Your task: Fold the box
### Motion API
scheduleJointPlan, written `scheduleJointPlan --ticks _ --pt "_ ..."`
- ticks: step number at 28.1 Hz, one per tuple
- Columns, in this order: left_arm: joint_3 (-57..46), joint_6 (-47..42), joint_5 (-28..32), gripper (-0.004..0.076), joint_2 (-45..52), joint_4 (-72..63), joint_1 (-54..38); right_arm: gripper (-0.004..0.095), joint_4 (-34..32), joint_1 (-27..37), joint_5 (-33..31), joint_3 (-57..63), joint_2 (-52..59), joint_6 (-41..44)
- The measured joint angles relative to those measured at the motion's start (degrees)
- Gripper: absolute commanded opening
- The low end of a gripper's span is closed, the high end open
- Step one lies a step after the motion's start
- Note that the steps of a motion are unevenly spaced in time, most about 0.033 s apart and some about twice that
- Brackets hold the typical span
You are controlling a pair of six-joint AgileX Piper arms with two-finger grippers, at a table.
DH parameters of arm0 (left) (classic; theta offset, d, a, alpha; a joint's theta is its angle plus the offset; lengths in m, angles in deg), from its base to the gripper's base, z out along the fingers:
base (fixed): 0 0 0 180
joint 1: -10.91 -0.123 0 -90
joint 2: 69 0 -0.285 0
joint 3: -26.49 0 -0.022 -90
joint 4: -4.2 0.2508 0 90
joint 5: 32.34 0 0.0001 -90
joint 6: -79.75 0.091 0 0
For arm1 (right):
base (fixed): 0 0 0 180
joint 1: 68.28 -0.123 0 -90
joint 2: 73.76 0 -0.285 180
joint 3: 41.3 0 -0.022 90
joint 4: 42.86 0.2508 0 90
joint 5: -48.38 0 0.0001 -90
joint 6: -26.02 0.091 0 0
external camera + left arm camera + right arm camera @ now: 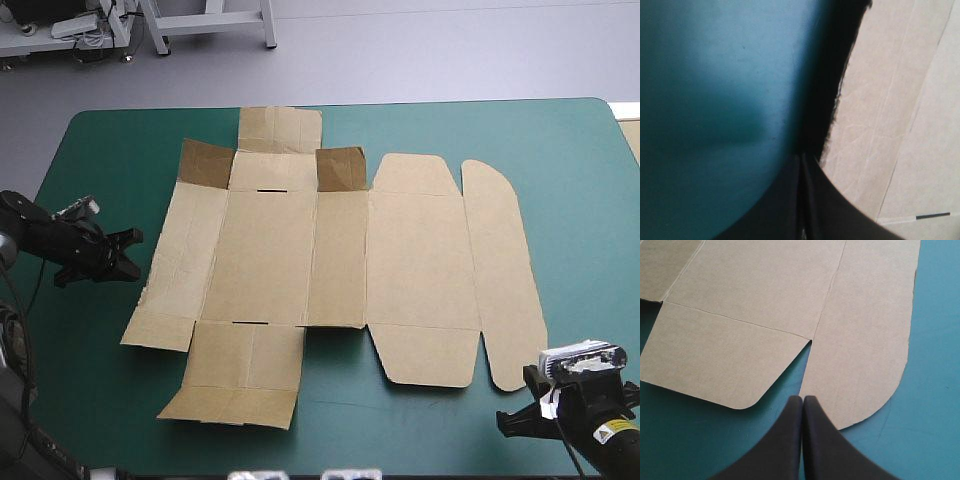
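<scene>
At the left side of the desk (pixel 90 390) we see the left end effector (pixel 125 250) low over the teal-green cover. Its black fingers (pixel 785 200) are pressed together into one pointed arch with nothing between them. The tip sits just beside the left edge of the box (pixel 290 250) and is not touching it. In the left wrist view a dark shadow lies between that tip and the brown board (pixel 900 115).

The box lies flat and unfolded across the middle of the desk, with its long panels running from the far edge toward the near one. Toward the far edge, two small corner flaps look darker than the rest and seem to tilt up a little. We cannot be sure how far. Farther right come a wide panel with rounded flaps at its ends, then a narrow strip with rounded ends at the sheet's right border.

Near the desk's near right corner we find the right end effector (pixel 515 420). Its fingers (pixel 820 440) are also closed tight and hold nothing. In the right wrist view the tip points at the notch where the wide panel's rounded flap meets the narrow strip (pixel 865 340), and overlaps the near end of that strip.
</scene>
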Motion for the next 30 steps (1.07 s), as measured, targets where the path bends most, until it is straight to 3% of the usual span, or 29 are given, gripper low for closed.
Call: scheduleJointPlan --ticks 3,6,8,21,30 --pt "0.0 3.9 -0.7 0.0253 -1.5 -3.5 0.0 -0.0013 0.0 0.0 0.0 0.0 0.0 0.0" --pt "0.0 6.7 -0.7 0.0381 -1.8 -8.1 0.0 -0.0013 0.0 0.0 0.0 0.0 0.0 0.0" --pt "0.1 7.3 -0.7 0.0416 -1.8 -8.9 0.0 -0.0013 0.0 0.0 0.0 0.0 0.0 0.0" --pt "0.0 7.3 -0.8 0.0416 -3.6 -9.3 0.8 -0.0013 0.0 0.0 0.0 0.0 0.0 0.0" --pt "-0.1 7.0 -0.6 0.0409 -5.2 -9.1 7.7 -0.0013 0.0 0.0 0.0 0.0 0.0 0.0"
